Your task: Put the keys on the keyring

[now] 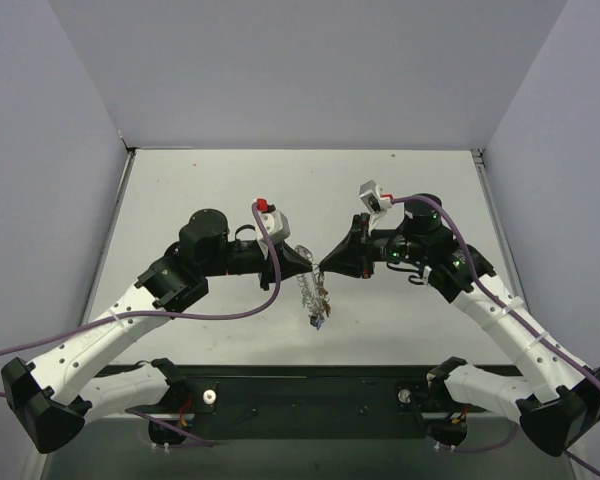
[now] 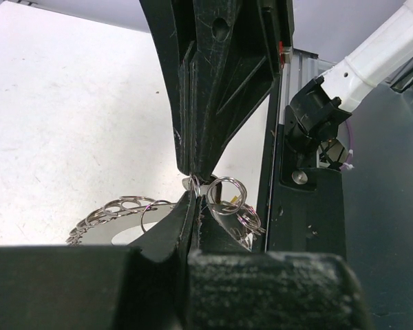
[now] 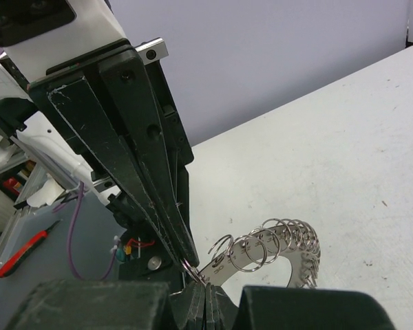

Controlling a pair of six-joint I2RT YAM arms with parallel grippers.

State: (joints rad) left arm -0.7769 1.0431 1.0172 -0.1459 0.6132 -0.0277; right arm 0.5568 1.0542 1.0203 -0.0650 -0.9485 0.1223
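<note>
I see the white table spreading under both arms, which meet nose to nose above its middle. My left claw is pressed fully shut, and my right claw is open just a crack. Their tips almost touch, and both pinch the top end of the keyring, which hangs down from them off the table. The keys dangle in a small dark cluster at its lower end; I can make out some blue among them.

The keyring is shiny silver metal; the fingers scuffed matt black plastic; the table matt white.
</note>
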